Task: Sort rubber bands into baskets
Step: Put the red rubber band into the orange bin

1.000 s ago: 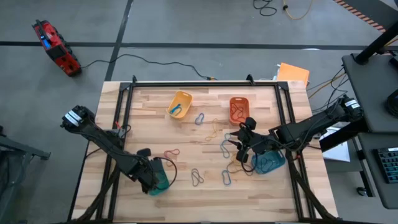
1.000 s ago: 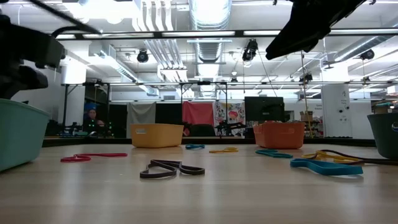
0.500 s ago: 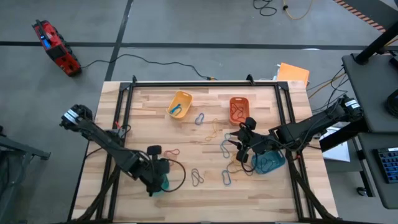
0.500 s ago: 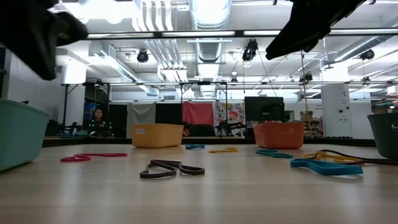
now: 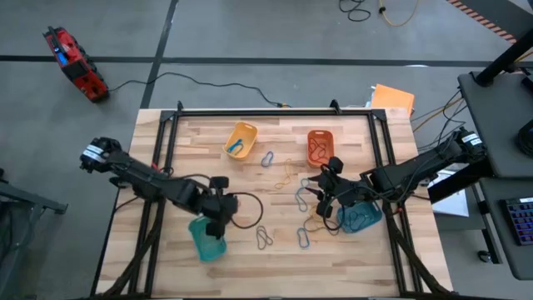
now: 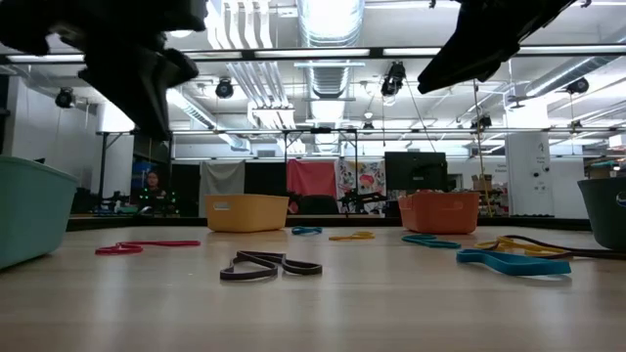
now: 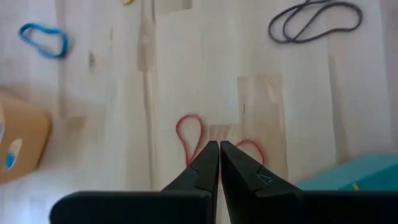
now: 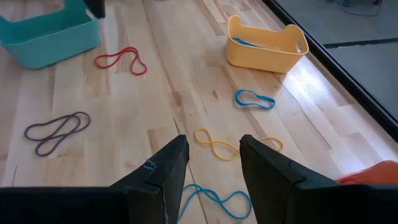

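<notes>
- Rubber bands, thin twisted loops, lie scattered on the pale wooden table; a red band sits beside the smooth teal plastic basket.
- Left gripper hovers above it, fingers together.
- Right gripper hovers with fingers apart, empty.

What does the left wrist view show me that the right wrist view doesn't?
Left wrist only: the left pincer, shut, above the red rubber band.
Right wrist only: the open right pincer, a yellow rubber band, a blue band beneath it.
Both: that red band, the grey rubber band, the yellow basket, the teal basket.
</notes>
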You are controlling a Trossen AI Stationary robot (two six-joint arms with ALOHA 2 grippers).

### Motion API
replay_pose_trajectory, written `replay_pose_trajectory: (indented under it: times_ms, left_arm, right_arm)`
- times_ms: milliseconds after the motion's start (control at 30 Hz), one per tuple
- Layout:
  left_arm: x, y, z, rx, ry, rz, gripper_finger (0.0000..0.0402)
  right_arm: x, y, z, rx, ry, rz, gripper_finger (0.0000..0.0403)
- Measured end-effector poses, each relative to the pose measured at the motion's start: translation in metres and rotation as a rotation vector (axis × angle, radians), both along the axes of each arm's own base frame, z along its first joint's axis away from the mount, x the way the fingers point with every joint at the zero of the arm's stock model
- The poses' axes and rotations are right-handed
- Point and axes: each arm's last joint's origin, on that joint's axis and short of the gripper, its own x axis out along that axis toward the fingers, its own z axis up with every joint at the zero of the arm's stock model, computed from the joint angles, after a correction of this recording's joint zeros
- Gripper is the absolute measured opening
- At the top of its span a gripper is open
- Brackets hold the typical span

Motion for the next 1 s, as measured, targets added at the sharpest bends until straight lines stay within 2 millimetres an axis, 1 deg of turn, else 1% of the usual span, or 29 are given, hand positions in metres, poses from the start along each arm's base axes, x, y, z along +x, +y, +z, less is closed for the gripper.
replay_pose_trajectory:
  times_ms: [167, 333, 500, 667, 833, 1000]
  left_arm:
    - [0.003, 0.018, -0.015, -0.015, -0.019, -0.022, 0.0]
    - [0.0, 0.036, -0.029, -0.042, 0.03, 0.017, 0.0]
    - [-0.001, 0.047, -0.04, -0.059, 0.021, 0.059, 0.0]
    - [0.002, 0.053, -0.043, -0.066, -0.02, 0.11, 0.0006]
    - [0.003, 0.053, -0.042, -0.093, -0.036, 0.158, 0.0042]
    - [0.002, 0.054, -0.048, -0.113, -0.056, 0.189, 0.0102]
  right_arm:
    - [0.0, -0.001, 0.001, -0.037, -0.01, -0.035, 0.0141]
    - [0.001, -0.003, 0.002, -0.05, -0.021, -0.048, 0.0141]
    - [0.001, -0.003, 0.002, -0.055, -0.025, -0.052, 0.0141]
    - [0.001, -0.003, 0.002, -0.055, -0.024, -0.052, 0.0141]
    - [0.001, -0.003, 0.002, -0.055, -0.024, -0.052, 0.0141]
    - [0.001, -0.003, 0.002, -0.055, -0.024, -0.052, 0.0141]
